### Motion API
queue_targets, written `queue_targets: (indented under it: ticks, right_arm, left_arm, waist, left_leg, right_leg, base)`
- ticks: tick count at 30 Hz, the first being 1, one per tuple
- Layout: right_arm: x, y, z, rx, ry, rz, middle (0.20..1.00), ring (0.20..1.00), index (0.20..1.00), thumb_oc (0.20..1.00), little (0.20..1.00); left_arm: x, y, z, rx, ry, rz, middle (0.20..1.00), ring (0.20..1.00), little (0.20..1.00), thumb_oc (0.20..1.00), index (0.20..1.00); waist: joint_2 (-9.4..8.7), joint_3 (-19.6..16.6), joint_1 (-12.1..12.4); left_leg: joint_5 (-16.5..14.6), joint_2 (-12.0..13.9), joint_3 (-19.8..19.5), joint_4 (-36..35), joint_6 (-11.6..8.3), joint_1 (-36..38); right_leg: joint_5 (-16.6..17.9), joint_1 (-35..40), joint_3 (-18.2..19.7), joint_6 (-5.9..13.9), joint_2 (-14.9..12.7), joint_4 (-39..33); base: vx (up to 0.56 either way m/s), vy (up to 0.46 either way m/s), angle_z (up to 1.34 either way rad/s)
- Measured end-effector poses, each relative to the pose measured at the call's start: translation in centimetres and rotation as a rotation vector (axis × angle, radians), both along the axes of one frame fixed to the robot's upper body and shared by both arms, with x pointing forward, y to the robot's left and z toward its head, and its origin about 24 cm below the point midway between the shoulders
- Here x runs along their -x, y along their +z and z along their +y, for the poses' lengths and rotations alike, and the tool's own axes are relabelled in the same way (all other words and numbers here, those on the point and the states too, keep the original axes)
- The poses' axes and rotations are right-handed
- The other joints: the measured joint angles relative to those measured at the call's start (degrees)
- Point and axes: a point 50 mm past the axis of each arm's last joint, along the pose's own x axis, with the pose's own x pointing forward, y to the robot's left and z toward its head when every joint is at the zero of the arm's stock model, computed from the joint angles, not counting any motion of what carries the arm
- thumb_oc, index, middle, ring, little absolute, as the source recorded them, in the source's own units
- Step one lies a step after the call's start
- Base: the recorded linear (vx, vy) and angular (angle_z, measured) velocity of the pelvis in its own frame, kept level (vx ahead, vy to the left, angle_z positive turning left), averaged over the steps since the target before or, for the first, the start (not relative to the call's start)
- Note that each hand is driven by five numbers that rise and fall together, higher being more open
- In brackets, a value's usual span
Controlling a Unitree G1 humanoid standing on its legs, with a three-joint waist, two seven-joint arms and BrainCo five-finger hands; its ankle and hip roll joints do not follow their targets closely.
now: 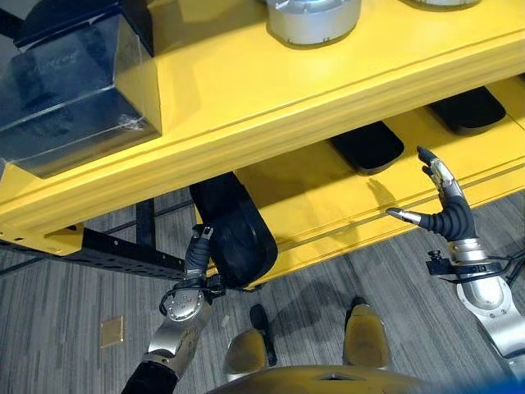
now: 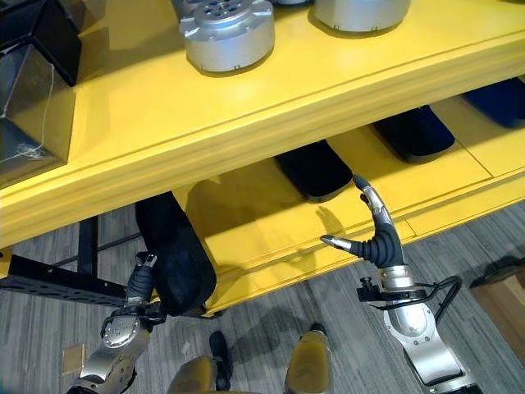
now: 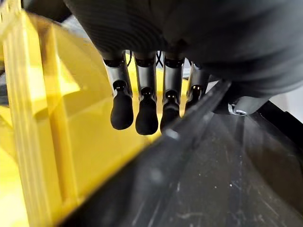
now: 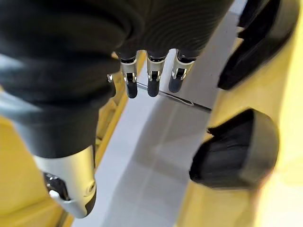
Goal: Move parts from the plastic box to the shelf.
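A black oblong part (image 1: 236, 231) lies tilted on the front left corner of the yellow shelf's lower level (image 1: 320, 205), overhanging its edge. My left hand (image 1: 195, 256) is beside it, its fingers (image 3: 147, 111) gripping the part's rim (image 3: 199, 156). My right hand (image 1: 449, 215) hovers open at the lower level's front edge, thumb spread, holding nothing. Two more black parts (image 1: 367, 145) (image 1: 469, 109) lie further back on that level and also show past the right hand (image 4: 236, 151). A dark plastic box (image 1: 70, 90) stands on the upper level at the left.
Silver round parts (image 2: 227, 33) (image 2: 361, 12) stand on the upper level (image 1: 271, 90). A black frame rail (image 1: 123, 250) runs under the shelf at the left. On the grey floor lie a small brown tile (image 1: 112, 330) and a cardboard box (image 2: 500, 295).
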Motion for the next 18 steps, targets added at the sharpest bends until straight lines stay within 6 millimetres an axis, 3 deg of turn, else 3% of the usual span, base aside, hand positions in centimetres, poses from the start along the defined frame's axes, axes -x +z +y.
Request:
queue_targets:
  ticks: [6,9,12,18]
  right_arm:
    - [-1.0,2.2,1.2,0.081,0.02,-0.162,1.0,1.0,1.0,1.0,1.0]
    - [-2.0,4.0,2.6,0.126,0.08,-0.265,1.0,1.0,1.0,1.0,1.0]
    - [-2.2,4.8,3.8,0.176,0.14,-0.312,1.0,1.0,1.0,1.0,1.0]
    - [-2.7,5.9,5.8,0.213,0.26,-0.348,1.0,1.0,1.0,1.0,1.0]
  left_arm:
    - [-1.7,1.3,-1.5,0.003,-0.065,-0.059,0.2,0.2,0.2,0.2,0.2]
    - [-3.5,3.2,-1.9,-0.017,-0.081,-0.139,0.2,0.2,0.2,0.2,0.2]
    - [-4.9,4.7,-2.5,-0.051,-0.107,-0.199,0.2,0.2,0.2,0.2,0.2]
    - [-7.3,7.6,-2.6,-0.055,-0.065,-0.283,0.2,0.2,0.2,0.2,0.2]
  waist:
    - [-0.95,1.82,0.96]
    - [-1.54,4.07,1.28]
    - [-1.88,6.18,2.28]
    - [-3.45,7.26,1.8]
  left_leg:
    - [0.82,2.03,0.08,3.51,-0.34,-1.96]
    - [0.13,3.12,0.27,7.48,-1.3,-5.54]
    - [-3.56,5.02,0.13,12.23,-3.49,-6.43]
    - [-7.05,7.55,-0.21,20.62,-4.01,-9.15]
  right_leg:
    - [-0.78,-0.32,-1.25,-1.23,1.43,0.68]
    - [-1.2,-2.66,-1.77,-1.89,1.49,3.29]
    - [-2.75,-3.2,-1.69,-2.37,2.19,6.19]
    - [-3.53,-3.91,-0.95,-3.11,3.32,9.77]
  base:
    - [-0.1,-0.072,0.04]
    - [-0.07,-0.105,0.1]
    - [-0.02,-0.08,-0.05]
    - [-0.03,-0.061,-0.11]
